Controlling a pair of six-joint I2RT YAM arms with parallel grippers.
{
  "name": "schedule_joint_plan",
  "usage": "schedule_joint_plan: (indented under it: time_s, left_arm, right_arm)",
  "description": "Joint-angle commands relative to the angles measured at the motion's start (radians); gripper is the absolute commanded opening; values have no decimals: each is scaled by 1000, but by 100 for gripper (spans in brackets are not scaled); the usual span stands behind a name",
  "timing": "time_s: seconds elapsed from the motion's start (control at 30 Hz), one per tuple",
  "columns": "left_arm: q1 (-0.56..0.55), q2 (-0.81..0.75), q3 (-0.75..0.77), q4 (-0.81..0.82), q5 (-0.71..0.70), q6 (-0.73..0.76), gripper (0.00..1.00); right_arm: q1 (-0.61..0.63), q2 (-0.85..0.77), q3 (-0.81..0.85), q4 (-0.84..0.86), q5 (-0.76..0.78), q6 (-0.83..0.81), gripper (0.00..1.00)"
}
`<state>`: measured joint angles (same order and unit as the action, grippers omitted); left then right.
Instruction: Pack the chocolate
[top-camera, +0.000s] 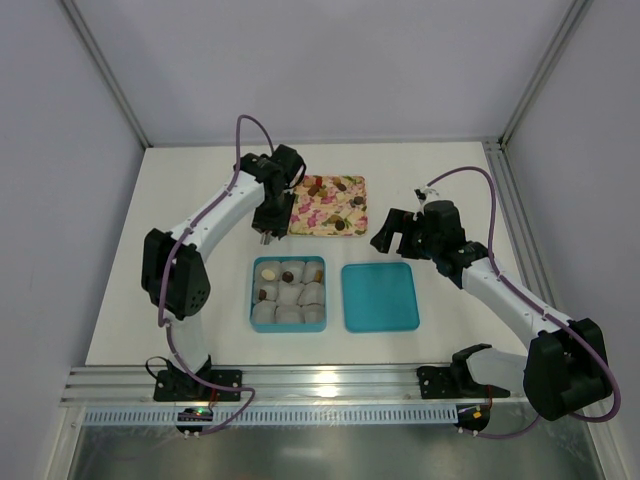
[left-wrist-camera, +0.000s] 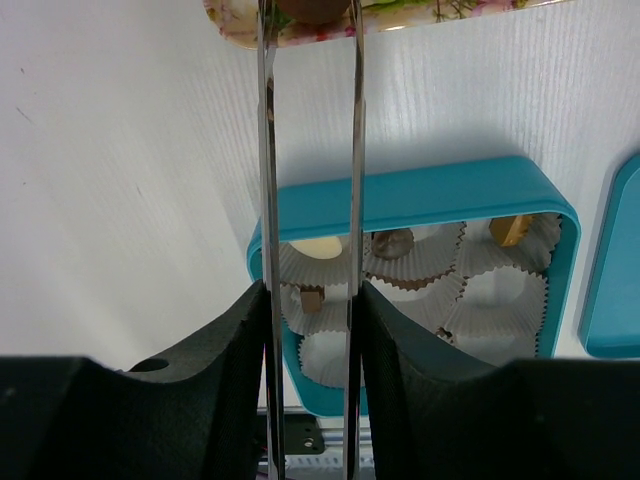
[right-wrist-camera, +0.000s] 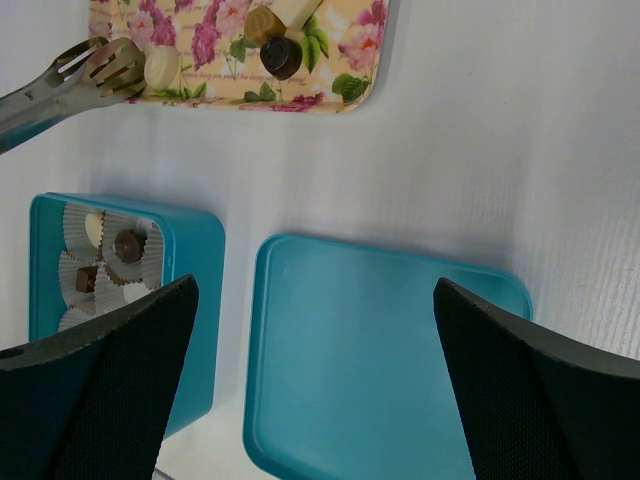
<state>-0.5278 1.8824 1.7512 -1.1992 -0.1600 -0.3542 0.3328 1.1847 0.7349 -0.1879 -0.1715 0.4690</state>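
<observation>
Right wrist view has the best look at this. The chocolate (right-wrist-camera: 281, 55) is in two spots: a few pieces sit on the flowery tray (right-wrist-camera: 330, 85), and a few sit in paper cups (right-wrist-camera: 80, 225) inside the teal box (right-wrist-camera: 190, 250).

The left gripper (left-wrist-camera: 310, 295) is squeezed onto a pair of metal tongs (left-wrist-camera: 265, 150). The tong tips are down at the tray's left end, right next to a cream-colored piece. From the left wrist you can see a brown piece between the tips, but I honestly can't tell if it's pinched or just sitting there.

The right gripper (right-wrist-camera: 315, 290) is wide open with nothing in it. It hangs over the teal lid (right-wrist-camera: 380, 340), which lies flat on the white table (right-wrist-camera: 520, 150) just beside the box.
</observation>
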Motion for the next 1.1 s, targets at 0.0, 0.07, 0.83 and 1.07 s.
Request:
schedule_joint_plan:
  time_s: [0.0, 0.07, 0.83, 1.07]
  left_arm:
    - [5, 1, 13, 33, 14, 8, 39]
    - [3, 3, 27, 33, 13, 6, 38]
    - [3, -9, 110, 13, -10, -3, 32]
    - [3, -58, 99, -2, 0, -12, 32]
  right_arm:
    - [5, -14, 24, 22, -2, -10, 100]
    - [5, -16, 24, 22, 1, -10, 100]
    - [5, -5, 31, 24, 3, -12, 100]
    - [6, 1, 40, 24, 1, -12, 100]
